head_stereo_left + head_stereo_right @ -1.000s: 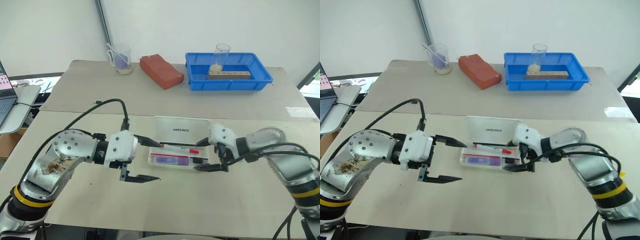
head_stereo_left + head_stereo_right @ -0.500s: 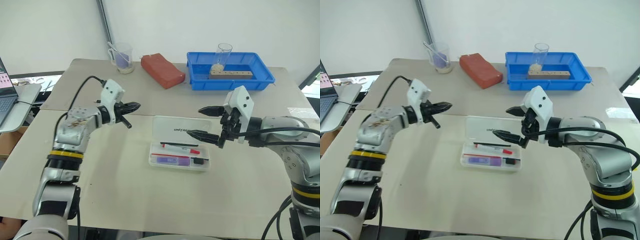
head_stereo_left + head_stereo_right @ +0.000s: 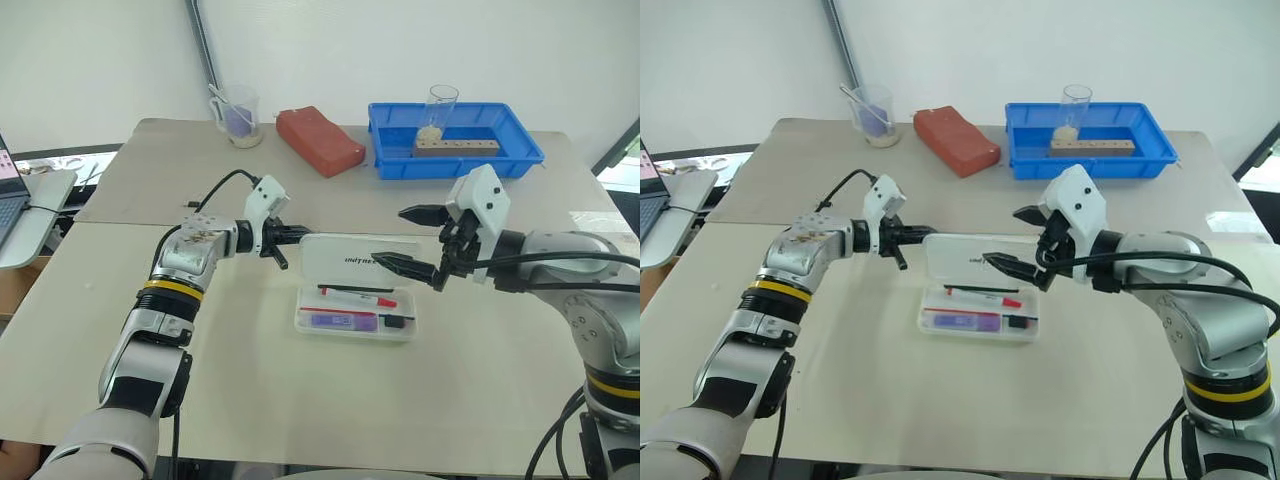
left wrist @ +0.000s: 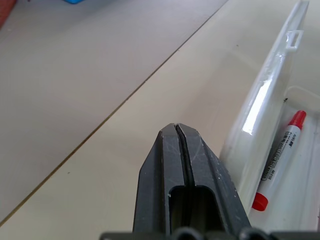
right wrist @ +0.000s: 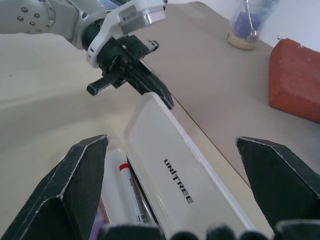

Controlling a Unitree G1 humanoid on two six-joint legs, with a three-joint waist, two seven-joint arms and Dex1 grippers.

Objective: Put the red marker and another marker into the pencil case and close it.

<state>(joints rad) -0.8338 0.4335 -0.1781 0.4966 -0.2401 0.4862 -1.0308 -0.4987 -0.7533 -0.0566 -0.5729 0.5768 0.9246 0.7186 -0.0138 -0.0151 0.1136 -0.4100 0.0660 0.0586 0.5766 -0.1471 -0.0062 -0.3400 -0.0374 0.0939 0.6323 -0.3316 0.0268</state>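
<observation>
A: The pencil case [image 3: 357, 296] lies open mid-table, lid [image 3: 360, 260] propped up on the far side. The red marker [image 3: 365, 297] is in the tray and the purple marker [image 3: 344, 321] lies nearer beside it.

B: Thin translucent plastic, so I'd judge it light, a bit flexible and slick. It could skate on this smooth beige table [image 3: 300, 410] if shoved.

A: The left gripper [image 3: 296, 236] is clenched tight on nothing, its tip right at the lid's left edge. I can't tell whether it touches.

B: And the right gripper [image 3: 418, 240] hangs released, spread wide, above the lid's right end.

A: Best place to work it, I'd say, is the lid's upper rim, pressed toward the near side until the small clasp [image 4: 295, 37] catches, with the tray steadied.

B: Farther back are a blue bin [image 3: 455, 140], a red brick-like block [image 3: 320, 141] and a clear cup [image 3: 238, 115], all well apart from the case. A laptop [image 3: 8, 175] sits off to the left, white walls behind.
</observation>
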